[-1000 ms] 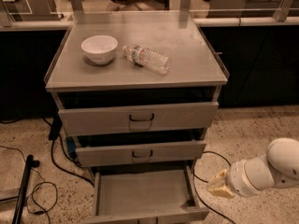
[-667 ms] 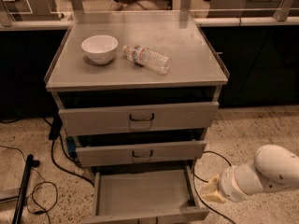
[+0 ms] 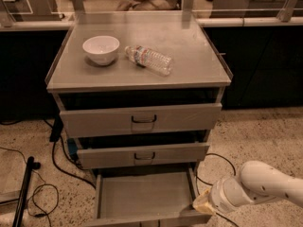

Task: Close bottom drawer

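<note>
Speckled floor below, pincer just beside open bottom drawer, at its right wall, grip unreadable.

Three grey drawers under one desk. On top, one white bowl and one plastic bottle. One robot arm, its one claw beside the right front corner of the bottom drawer.
</note>
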Available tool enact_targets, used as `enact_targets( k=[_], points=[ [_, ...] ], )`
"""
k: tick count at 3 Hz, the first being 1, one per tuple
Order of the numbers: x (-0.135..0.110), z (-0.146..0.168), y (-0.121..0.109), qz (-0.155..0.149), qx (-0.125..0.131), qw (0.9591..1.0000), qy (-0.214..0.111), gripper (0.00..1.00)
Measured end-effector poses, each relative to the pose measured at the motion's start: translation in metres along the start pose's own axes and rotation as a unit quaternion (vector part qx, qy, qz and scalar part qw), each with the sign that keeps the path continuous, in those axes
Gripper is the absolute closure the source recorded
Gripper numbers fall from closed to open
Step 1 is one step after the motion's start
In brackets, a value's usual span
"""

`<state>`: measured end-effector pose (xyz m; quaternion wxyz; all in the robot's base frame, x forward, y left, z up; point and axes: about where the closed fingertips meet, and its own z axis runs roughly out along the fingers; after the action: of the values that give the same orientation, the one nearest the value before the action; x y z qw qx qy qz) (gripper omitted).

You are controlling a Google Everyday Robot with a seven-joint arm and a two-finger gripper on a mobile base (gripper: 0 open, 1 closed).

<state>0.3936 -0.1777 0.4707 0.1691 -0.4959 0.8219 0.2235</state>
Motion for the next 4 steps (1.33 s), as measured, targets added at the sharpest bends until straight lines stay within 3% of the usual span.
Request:
enact_targets(
  k=[1, 2, 3, 4],
  points=[
    [0.016, 0.035, -0.008, 0.015, -0.003, 0.9999, -0.006, 1.00],
    [0.055, 0.089, -0.029, 0.032, 0.001, 0.9995, -0.002, 1.00],
    [0.055, 0.097, -0.022, 0.030, 0.000, 0.9996, 0.001, 1.00],
    [0.064, 0.116, -0.027, 0.047, -0.006, 0.9989, 0.001, 1.00]
  ],
)
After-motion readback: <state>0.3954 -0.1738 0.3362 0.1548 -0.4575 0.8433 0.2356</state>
